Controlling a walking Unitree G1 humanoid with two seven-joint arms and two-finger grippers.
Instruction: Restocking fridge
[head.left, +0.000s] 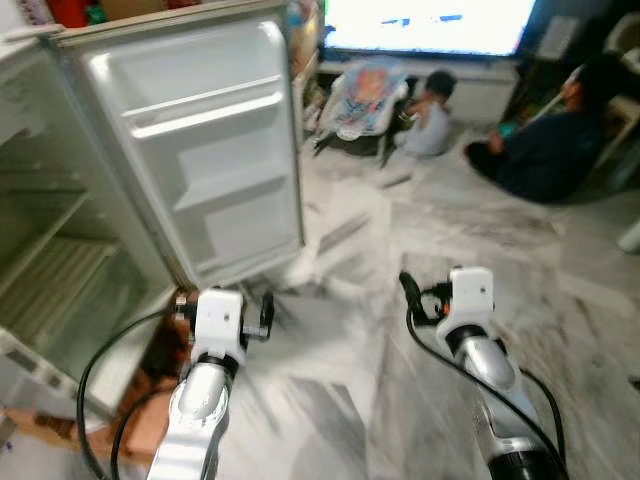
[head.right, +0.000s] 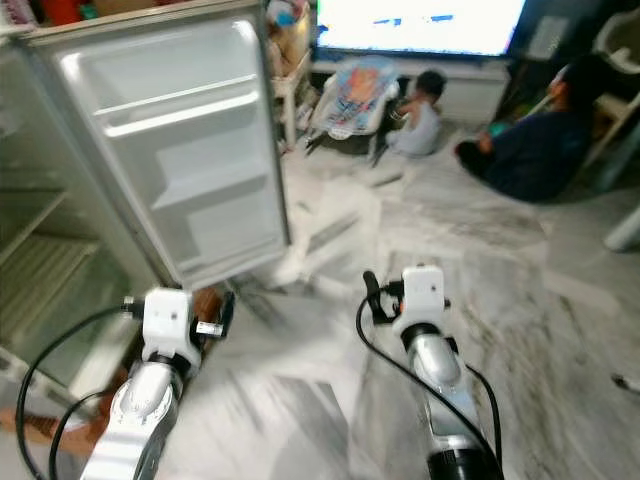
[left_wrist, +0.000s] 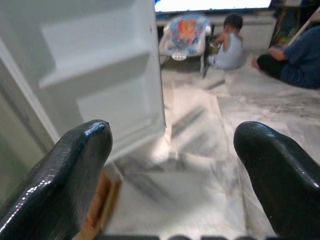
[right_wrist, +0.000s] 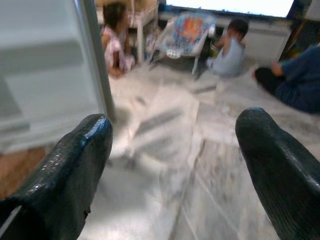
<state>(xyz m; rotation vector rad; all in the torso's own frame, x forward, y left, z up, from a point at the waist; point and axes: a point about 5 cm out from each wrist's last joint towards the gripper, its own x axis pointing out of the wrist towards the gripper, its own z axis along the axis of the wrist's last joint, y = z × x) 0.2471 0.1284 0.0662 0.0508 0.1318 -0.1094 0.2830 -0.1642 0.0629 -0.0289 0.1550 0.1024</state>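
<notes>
The small white single-door fridge (head.left: 60, 250) stands at the robot's left with its white moulded door (head.left: 200, 150) swung fully open toward the camera. The door racks and the wire shelves inside appear bare; no stock item is visible in either end effector.

The left end effector (left_wrist: 172, 165) is spread wide and empty, held low just beside the lower edge of the open door. The right end effector (right_wrist: 175, 165) is likewise spread wide and empty, held over the grey-veined marble floor (head.left: 420, 400), well apart from the fridge.

Hazards from this position:
- Three people are on the floor ahead: a child in a grey top (head.left: 430, 110), a child in a pink dress (right_wrist: 116, 35) beyond the door edge, and a seated person in dark blue (head.left: 550, 145). A forward step or arm sweep could bring the robot close to them.
- The left arm is near the door; a swing to the left could strike or push it.
- The head views are blurred, so position estimates are unreliable.
- A brown cardboard piece (head.left: 150, 400) lies at the fridge base, a likely trip point.
</notes>
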